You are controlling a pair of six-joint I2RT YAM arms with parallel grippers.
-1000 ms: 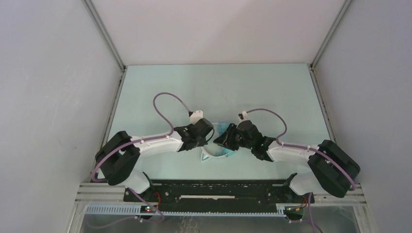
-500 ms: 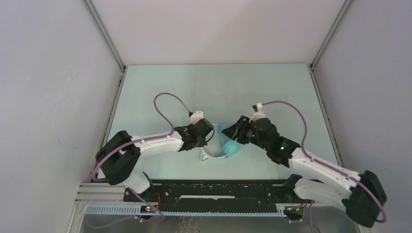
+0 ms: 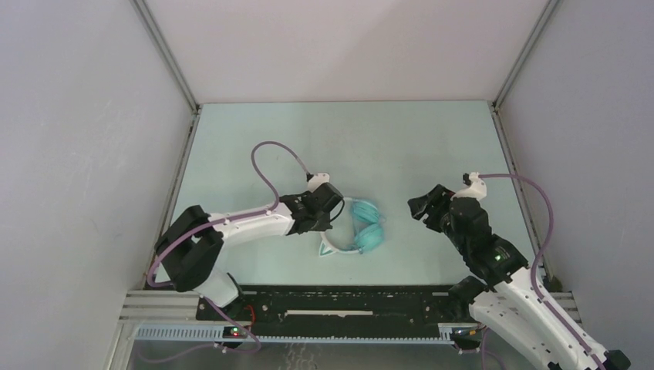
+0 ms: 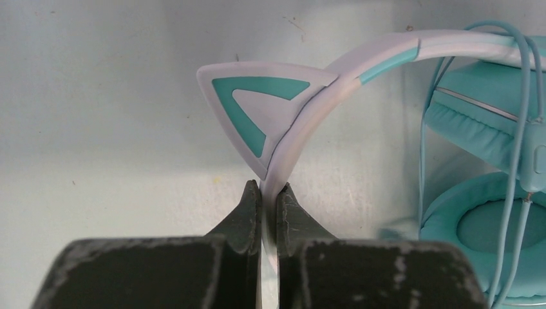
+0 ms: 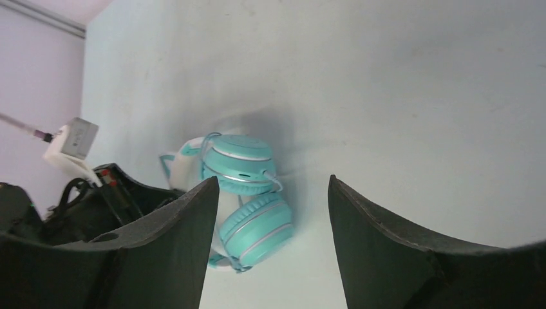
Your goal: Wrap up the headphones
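Observation:
The headphones (image 3: 362,230) lie on the pale table a little left of centre, teal ear cups folded together, white headband with a cat ear (image 3: 332,248) toward the near side. In the left wrist view the headband (image 4: 360,61) curves up from my fingers, with a teal-edged cat ear (image 4: 257,116) beside it and the thin teal cable (image 4: 515,129) looped over the cups (image 4: 489,225). My left gripper (image 3: 337,210) is shut on the headband (image 4: 268,193). My right gripper (image 3: 420,206) is open and empty, to the right of the headphones, which show in its view (image 5: 248,199).
The left arm (image 3: 247,223) reaches across the near left of the table. The right arm (image 3: 501,270) rises at the near right. Enclosure walls (image 3: 92,154) ring the table, with a black rail (image 3: 347,304) at the near edge.
My right gripper has let go of the headphones and drawn back to the right, opening wide. The ear cups now lie uncovered. The left gripper has stayed shut on the headband, shifting slightly.

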